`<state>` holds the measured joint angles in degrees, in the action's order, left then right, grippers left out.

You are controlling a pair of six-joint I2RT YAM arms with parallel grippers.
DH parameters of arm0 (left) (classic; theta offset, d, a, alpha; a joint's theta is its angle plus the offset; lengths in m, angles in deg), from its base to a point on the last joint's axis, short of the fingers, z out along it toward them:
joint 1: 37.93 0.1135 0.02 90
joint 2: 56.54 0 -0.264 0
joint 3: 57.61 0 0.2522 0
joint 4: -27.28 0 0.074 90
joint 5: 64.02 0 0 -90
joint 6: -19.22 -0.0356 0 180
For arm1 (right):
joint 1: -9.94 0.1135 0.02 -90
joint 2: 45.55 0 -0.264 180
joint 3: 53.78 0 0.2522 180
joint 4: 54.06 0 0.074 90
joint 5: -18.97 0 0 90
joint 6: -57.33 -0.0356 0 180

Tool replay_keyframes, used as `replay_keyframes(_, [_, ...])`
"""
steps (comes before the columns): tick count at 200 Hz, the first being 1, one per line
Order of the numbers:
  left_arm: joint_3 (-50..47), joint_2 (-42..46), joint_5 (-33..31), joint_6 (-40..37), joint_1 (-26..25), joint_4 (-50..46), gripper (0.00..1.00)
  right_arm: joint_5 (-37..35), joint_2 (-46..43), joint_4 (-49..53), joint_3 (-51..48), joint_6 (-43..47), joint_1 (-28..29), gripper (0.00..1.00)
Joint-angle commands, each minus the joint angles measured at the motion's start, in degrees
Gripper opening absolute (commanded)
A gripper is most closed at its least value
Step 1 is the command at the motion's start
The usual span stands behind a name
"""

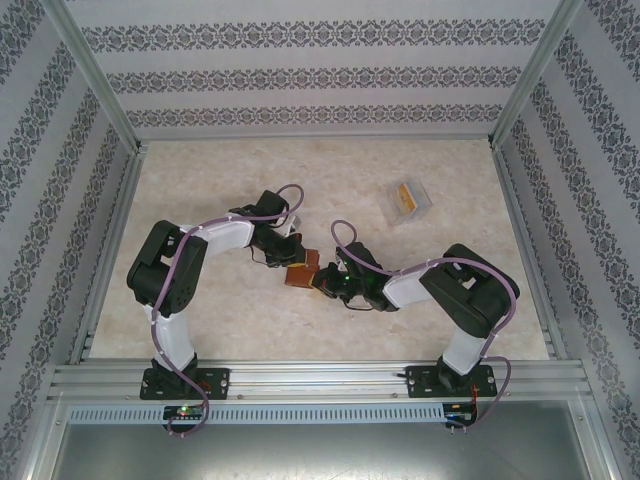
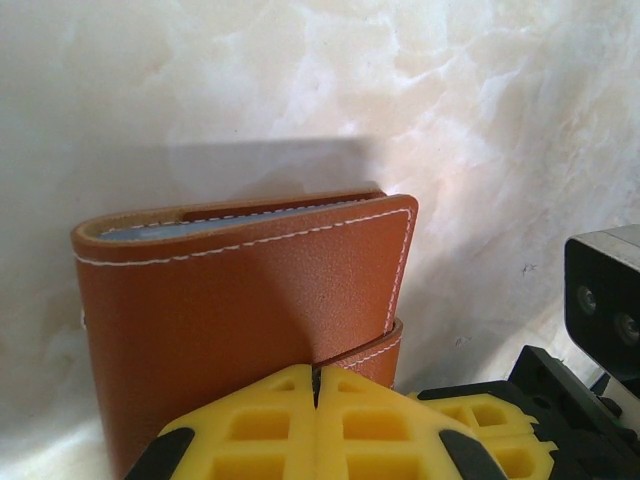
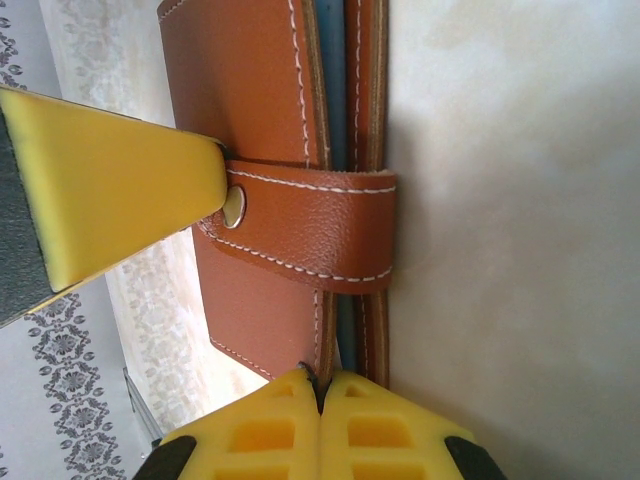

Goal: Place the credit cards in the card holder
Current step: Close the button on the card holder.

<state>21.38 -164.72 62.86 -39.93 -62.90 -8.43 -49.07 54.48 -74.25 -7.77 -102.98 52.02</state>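
Pressing at the strap, left hand [image 2: 315,378]: fingertips shut tight together, tips against the card holder [image 2: 250,300] on its strap [image 3: 310,225], right beside the snap stud [image 3: 233,205]
Opposite side, right hand [image 3: 320,385]: fingertips pressed together at the card holder's open edge; whether any leather is caught between them I cannot tell
Where the card holder is: closed, strap snapped down, wedged between the two hands near the middle of the tabletop [image 1: 220,180]
Where the credit cards [image 1: 404,196] are: inside the clear plastic box [image 1: 421,207], well apart from the card holder, beyond it and to its right
Risk, slipping: two closed hands can only push — the card holder could skid or swivel out from between them
Risk, snap: a tip prying at the stud may glance off the smooth leather, leaving the strap fastened
Risk, order: nothing goes in until the card holder opens, and both hands are busy at it — the cards wait unfetched
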Motion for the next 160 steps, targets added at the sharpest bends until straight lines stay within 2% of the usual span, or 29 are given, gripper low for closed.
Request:
replay_keyframes(1, [-2.16,-1.07,-0.78,-0.19,0.12,-1.05,0.00,-2.13,-0.66,2.93,0.49,1.15,-0.92,0.03])
replay_keyframes(96, [-5.60,-0.74,-1.80,-0.87,0.10,-0.36,0.00,-1.54,-0.67,3.24,0.86,1.82,-2.59,0.03])
replay_keyframes(130, [-7.27,-1.27,-1.42,-0.18,0.12,1.36,0.00,-0.03,-4.13,6.39,3.16,4.14,-4.47,0.19])
replay_keyframes(160, [-7.52,-1.33,-1.72,-0.38,0.15,1.65,0.00,-0.42,-8.92,14.53,6.91,8.66,-6.12,0.22])
